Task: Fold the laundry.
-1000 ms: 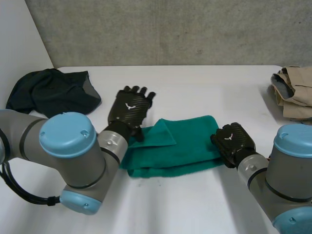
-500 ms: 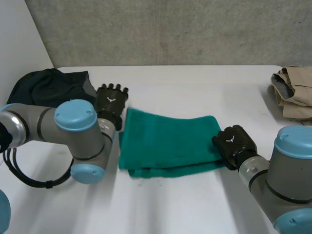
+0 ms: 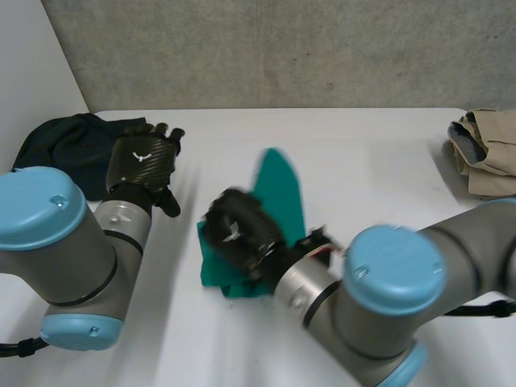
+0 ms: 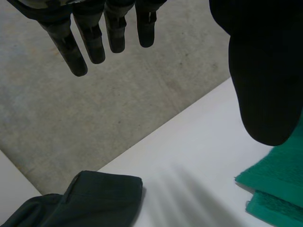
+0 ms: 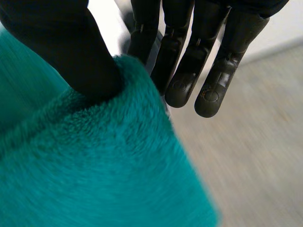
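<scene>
My right hand pinches the green towel by its edge, thumb against fingers, frame centre, flap raised. My left hand hangs open, empty, upper left. Plan: lay edges flush, then release.

On the one white table I count three lots of laundry: one green towel, one dark heap well off to the towel's left, and one beige heap far off to the towel's right, at the table's edge. How many pieces either heap holds I cannot tell. Of my own parts I count two arms and two hands: one left hand between the towel and the dark heap, and one right hand on the towel itself.
</scene>
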Action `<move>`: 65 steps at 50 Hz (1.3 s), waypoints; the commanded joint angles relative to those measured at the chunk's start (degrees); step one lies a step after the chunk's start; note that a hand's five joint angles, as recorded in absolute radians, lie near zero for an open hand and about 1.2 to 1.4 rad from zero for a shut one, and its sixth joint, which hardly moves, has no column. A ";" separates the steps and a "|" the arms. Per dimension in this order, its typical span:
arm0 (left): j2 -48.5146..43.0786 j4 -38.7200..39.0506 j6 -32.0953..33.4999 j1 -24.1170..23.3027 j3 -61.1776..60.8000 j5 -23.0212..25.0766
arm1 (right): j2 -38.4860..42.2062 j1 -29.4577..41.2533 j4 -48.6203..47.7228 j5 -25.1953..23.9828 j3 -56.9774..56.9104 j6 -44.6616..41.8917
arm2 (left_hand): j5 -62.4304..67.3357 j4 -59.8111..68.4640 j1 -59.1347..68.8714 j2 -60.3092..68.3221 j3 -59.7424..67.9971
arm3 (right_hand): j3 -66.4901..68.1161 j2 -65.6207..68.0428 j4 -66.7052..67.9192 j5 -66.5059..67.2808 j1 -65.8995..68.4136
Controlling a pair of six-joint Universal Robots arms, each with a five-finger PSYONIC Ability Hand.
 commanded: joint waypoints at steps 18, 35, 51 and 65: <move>-5.42 -2.30 -8.50 -6.09 6.48 7.71 | -3.89 -12.91 23.45 5.51 -10.60 57.76 | -1.57 -0.50 0.32 -0.67 -0.99 | -58.04 -57.71 -58.39 -56.99 -46.35; -17.21 -21.47 -4.55 -8.30 14.57 -3.18 | 14.23 -11.50 34.72 8.67 -26.17 48.88 | 1.46 2.53 3.35 2.36 2.04 | -58.04 -57.71 -58.39 -56.99 -46.35; -10.02 -20.06 -0.23 -6.89 15.80 6.02 | 7.14 -7.81 34.02 14.47 -25.66 41.05 | -0.40 0.67 1.49 0.50 0.18 | -58.04 -57.71 -58.39 -56.99 -46.35; 1.86 -28.39 -6.11 1.36 19.58 34.04 | -2.90 -1.93 12.50 15.53 1.06 37.28 | -0.23 0.84 1.67 0.67 0.35 | -58.04 -57.71 -58.39 -56.99 -46.35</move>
